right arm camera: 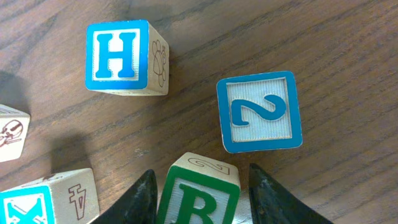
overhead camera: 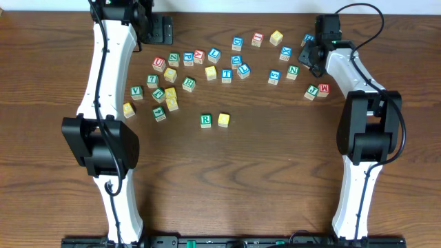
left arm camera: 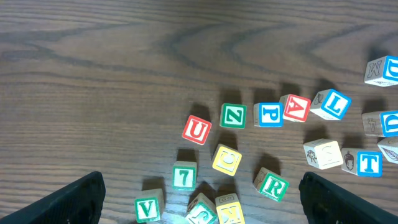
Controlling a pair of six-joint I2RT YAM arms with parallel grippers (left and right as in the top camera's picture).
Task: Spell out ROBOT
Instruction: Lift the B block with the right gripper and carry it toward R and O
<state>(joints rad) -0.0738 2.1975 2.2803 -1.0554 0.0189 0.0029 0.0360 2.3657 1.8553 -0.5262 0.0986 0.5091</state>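
Brown counter (right arm camera: 348, 74): right gripper (right arm camera: 202, 171) jaws flank the green B cube (right arm camera: 199, 202), pinch uncertain; squeezing its flat sides squarely seems wise. Left gripper (left arm camera: 200, 183) jaws are spread.

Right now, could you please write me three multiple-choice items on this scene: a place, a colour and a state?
1. What colour is the lone cube beside the green R cube? A red; B yellow; C blue.
2. Where is the green B cube? A between the fingers of the right gripper; B touching the green R cube; C atop another cube.
3. How is the left gripper? A open; B shut on a cube; C shut, empty.
Answers: B, yellow top; A, fingers flank it; A, fingers wide apart.
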